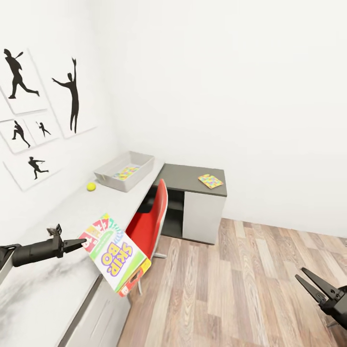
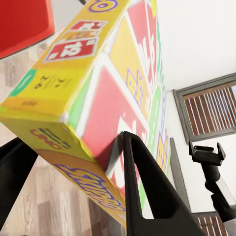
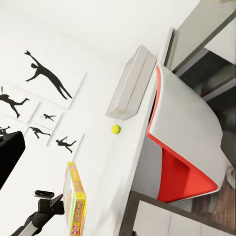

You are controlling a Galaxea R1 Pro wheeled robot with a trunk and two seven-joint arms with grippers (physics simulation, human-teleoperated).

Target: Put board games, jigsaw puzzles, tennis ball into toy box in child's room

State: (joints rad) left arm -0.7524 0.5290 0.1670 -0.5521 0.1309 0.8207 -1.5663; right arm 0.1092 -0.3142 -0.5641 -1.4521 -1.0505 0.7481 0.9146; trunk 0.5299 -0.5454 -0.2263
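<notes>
Your right gripper (image 1: pixel 322 289) sits low over the wood-plank floor (image 1: pixel 250 289), partly cut off by the frame edge, jaws spread w/ nothing between. Your left gripper (image 1: pixel 81 244) is clamped on the flat red-green-purple Skip-Bo card box (image 1: pixel 114 253), held tilted over the pale desk top's (image 1: pixel 48 284) edge. Shallow light-grey bin (image 1: pixel 112 174) further along holds 1 multicoloured jigsaw board (image 1: pixel 126 172), mostly hidden by the wall. 2nd jigsaw board (image 1: pixel 210 181) lies on the dark lower section. 1 small yellow-green ball (image 1: pixel 91 186) rests near the bin. Red shell chair (image 1: pixel 149 224) is beside the desk.
</notes>
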